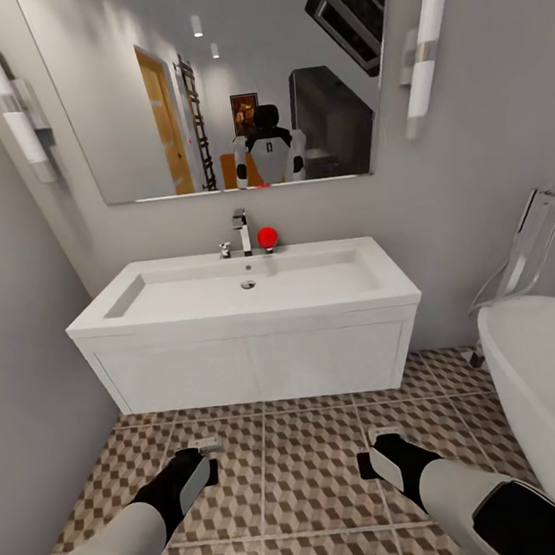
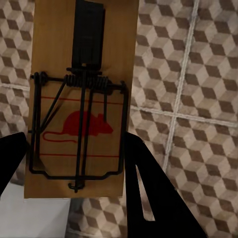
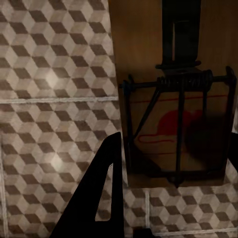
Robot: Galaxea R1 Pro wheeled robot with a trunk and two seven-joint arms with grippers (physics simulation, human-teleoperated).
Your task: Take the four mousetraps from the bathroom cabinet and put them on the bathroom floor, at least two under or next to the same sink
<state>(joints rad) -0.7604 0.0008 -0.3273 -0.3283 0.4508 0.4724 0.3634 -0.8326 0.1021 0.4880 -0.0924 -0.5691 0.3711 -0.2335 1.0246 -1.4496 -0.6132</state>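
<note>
gripping mousetrap (image 2: 79, 104) in left claw (image 2: 74, 163), second mousetrap (image 3: 173, 99) in right claw (image 3: 173, 168), above bathroom floor (image 1: 310, 473).

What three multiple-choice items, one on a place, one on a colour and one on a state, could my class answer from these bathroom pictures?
1. Where does the red ball sit?
A. on the sink beside the tap
B. on the floor
C. in the bathtub

2. What colour is the mouse printed on the mousetrap in the left wrist view?
A. blue
B. red
C. green

3. How is the left gripper?
A. open and empty
B. resting on the sink
C. shut on a mousetrap

Answers:
1. A, it stands just right of the tap on the basin's back edge.
2. B, a red mouse outline shows on the tan board.
3. C, its dark fingers flank the board above the tiled bathroom floor.
</note>
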